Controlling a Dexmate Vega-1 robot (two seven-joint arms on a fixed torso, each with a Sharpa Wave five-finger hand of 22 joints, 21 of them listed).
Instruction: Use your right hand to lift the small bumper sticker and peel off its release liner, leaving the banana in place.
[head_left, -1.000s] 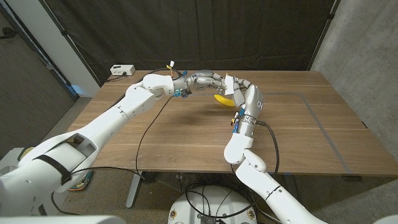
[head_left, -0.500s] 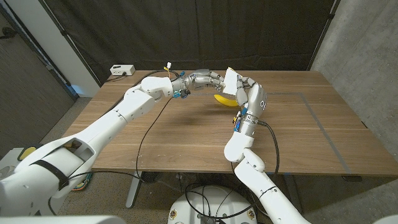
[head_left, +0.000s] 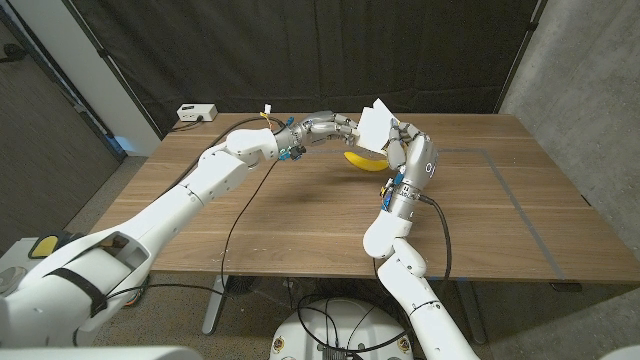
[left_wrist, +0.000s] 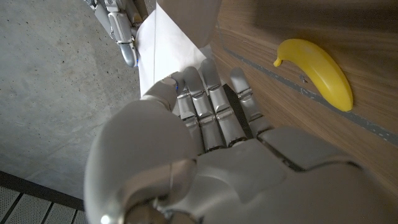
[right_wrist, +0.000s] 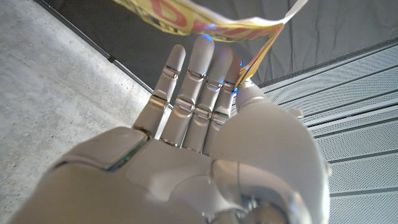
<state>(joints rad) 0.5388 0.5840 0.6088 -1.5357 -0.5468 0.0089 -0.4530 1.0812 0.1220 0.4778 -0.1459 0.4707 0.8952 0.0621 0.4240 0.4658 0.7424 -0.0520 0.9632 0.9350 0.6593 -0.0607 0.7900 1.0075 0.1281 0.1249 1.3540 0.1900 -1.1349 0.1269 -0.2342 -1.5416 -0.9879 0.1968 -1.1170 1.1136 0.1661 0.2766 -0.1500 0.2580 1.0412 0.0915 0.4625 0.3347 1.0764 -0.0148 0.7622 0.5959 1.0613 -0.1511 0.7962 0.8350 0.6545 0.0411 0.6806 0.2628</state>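
Right hand (head_left: 408, 150) raised above the surface (head_left: 300, 220), pinching the bumper sticker (head_left: 372, 126) between thumb and fingers. Left hand (head_left: 328, 126) grasping the sticker's opposite edge, white side toward the head camera. Banana (head_left: 366, 161) lying on the surface just below both hands.

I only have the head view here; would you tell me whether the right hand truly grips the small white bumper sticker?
Observer: Yes. The right wrist view shows the right hand pinching the small white bumper sticker by a thin edge, between thumb and finger.
Operator: Is its other face printed?
Observer: Yes, it is yellow with red lettering.
Operator: And the left hand?
Observer: The left wrist view shows the left hand with thumb and fingertips on the sheet's white side.
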